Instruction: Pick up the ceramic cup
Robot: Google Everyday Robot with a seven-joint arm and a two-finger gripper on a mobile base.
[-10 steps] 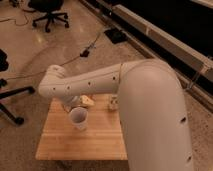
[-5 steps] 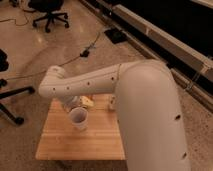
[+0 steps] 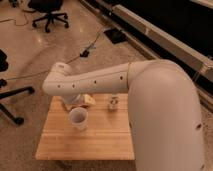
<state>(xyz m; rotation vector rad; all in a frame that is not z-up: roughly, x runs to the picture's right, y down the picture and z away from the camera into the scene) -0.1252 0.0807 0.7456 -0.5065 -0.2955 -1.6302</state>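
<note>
The ceramic cup point(image 3: 78, 119) is a small plain white cup standing upright on the wooden table point(image 3: 60, 145), left of its middle. My white arm reaches in from the right and bends down at the table's back left. The gripper point(image 3: 71, 103) hangs below the wrist, just behind and above the cup's rim, and is mostly hidden by the arm. The cup stands on the table, apart from the gripper.
A small pale bottle with a label point(image 3: 113, 103) stands at the back middle of the table. A pale yellowish finger of the gripper is in view. Office chairs point(image 3: 47, 15) and a cable point(image 3: 90, 47) are on the floor behind.
</note>
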